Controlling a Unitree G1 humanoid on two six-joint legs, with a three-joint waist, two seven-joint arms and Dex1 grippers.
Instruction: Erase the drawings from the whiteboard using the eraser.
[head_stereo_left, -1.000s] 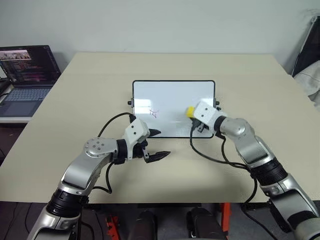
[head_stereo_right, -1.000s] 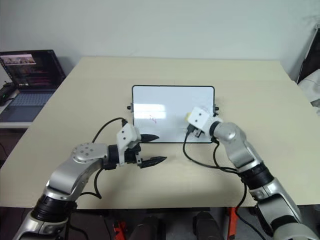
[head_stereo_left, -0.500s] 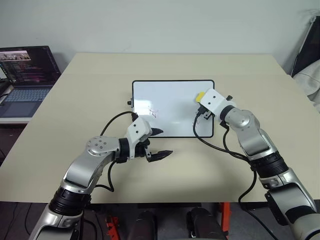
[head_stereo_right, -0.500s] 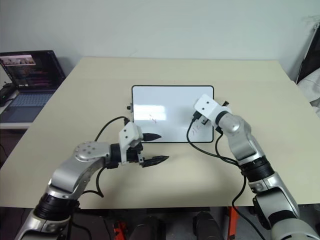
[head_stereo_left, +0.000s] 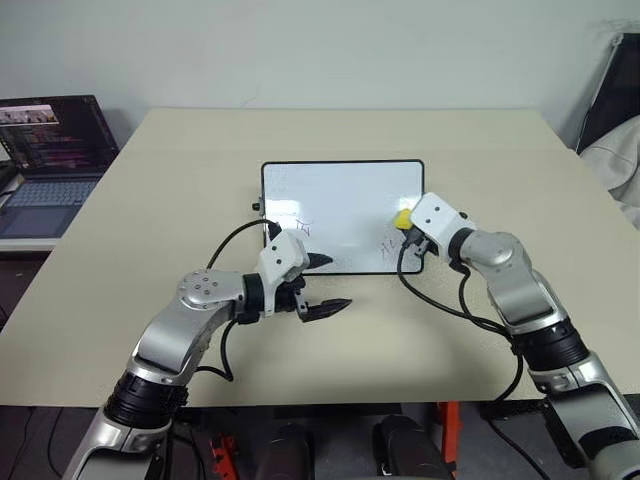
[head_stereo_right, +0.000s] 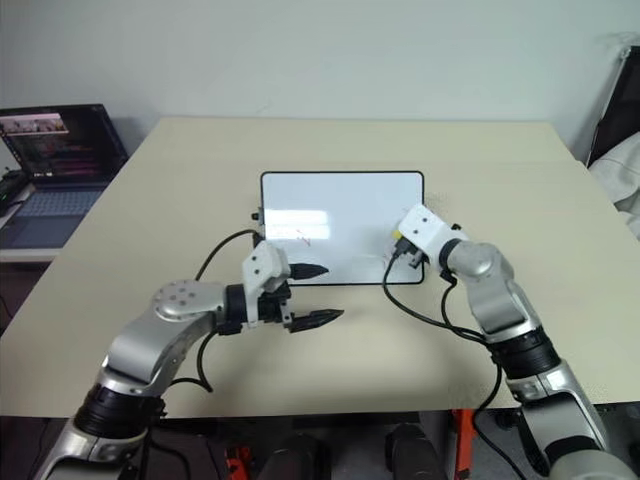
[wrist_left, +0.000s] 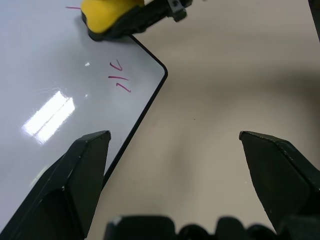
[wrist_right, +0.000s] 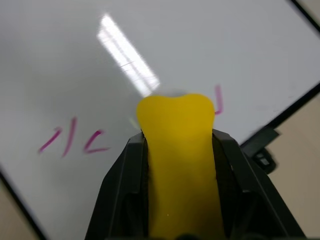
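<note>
Whiteboard: one, lying flat mid-surface, black frame, long side toward me. Eraser: one, yellow, pinched in my right pincer over the board's right part, about midway along its right edge. Drawings: I count two groups from the head views. One is a small purple-pink scribble near the board's near-left part; the other is a few short strokes by the near-right corner, just beside the eraser. In the right wrist view the strokes read as two slashes and one bent stroke, plus one more short mark on the other side of the eraser, partly hidden behind it.

Hard to make out: the eraser's underside (can't see if it touches the board), and the left scribble's shape is too small to read. A laptop sits off the surface at far left, cut off by the frame edge. Some dark and pale stuff at the far right edge is also cropped, can't say what.

Right pincer: clamped shut on the eraser, both black fingers flanking the yellow block. Left pincer: jaws spread wide, holding nothing. It hovers at the board's near edge, with one fingertip over the frame and the other over bare surface.
</note>
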